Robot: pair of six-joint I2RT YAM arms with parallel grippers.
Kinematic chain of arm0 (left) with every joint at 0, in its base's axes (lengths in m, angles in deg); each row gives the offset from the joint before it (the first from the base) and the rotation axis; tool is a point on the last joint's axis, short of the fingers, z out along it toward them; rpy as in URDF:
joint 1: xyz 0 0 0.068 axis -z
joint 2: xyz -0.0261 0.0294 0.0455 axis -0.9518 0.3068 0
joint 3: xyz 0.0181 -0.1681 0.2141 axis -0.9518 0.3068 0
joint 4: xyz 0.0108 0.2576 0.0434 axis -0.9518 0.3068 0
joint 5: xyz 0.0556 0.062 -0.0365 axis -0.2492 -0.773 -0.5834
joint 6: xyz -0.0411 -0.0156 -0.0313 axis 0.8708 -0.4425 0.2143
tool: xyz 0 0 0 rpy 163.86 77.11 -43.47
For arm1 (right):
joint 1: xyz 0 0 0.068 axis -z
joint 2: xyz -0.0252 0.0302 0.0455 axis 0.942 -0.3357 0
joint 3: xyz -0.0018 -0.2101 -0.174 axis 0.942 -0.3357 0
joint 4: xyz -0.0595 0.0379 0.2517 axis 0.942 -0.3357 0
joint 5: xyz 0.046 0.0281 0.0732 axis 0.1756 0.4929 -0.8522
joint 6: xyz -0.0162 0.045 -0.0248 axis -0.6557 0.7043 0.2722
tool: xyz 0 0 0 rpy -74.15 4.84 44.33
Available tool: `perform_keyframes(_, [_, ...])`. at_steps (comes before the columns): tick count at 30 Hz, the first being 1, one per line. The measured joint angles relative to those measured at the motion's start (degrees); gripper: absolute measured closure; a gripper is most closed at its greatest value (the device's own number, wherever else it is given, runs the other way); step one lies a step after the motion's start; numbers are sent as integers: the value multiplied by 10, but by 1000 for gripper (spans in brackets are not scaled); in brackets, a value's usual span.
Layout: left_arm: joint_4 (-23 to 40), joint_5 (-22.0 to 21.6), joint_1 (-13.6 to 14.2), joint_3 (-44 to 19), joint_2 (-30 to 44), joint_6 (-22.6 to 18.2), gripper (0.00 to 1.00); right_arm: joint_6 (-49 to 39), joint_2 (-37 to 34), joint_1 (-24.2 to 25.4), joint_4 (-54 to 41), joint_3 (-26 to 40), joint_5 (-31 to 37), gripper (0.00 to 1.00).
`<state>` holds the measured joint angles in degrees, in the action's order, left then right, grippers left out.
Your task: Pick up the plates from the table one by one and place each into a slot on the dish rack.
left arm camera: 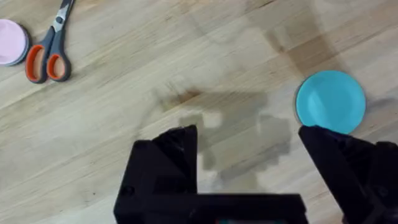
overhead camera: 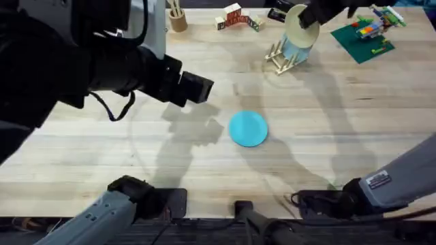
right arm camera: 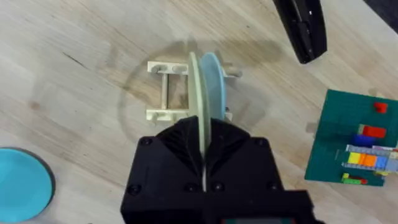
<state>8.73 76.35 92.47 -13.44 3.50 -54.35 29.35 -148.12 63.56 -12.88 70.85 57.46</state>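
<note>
- Right hand (right arm camera: 203,163) clenched on cream plate's (overhead camera: 297,24) rim, edge-up over dish rack (right arm camera: 166,92).
- Left hand (left arm camera: 249,155) released, hovering near turquoise plate (overhead camera: 248,128), flat on table (overhead camera: 102,143).
- Plates likely light, stiff, slick; pinch the rim.

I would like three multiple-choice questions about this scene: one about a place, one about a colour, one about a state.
1. Where is the turquoise plate?
A. flat on the table
B. in the dish rack
C. in a gripper

2. What colour is the plate held by the right gripper?
A. pink
B. cream-yellow
C. turquoise

3. How is the left gripper?
A. shut on scissors
B. shut on a plate
C. open

Key: 1 A, it lies mid-table; 2 B, the cream-yellow plate stands on edge over the rack; 3 C, its fingers stand apart, nothing between.
</note>
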Motion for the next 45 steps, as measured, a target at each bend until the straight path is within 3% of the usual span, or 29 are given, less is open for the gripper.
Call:
perform_keyframes(20, [0,0,0,0,0,0,6,0,-43,0,10,0,-8,971])
perform_keyframes(45, [4,0,0,0,0,0,6,0,-44,0,11,0,-10,954])
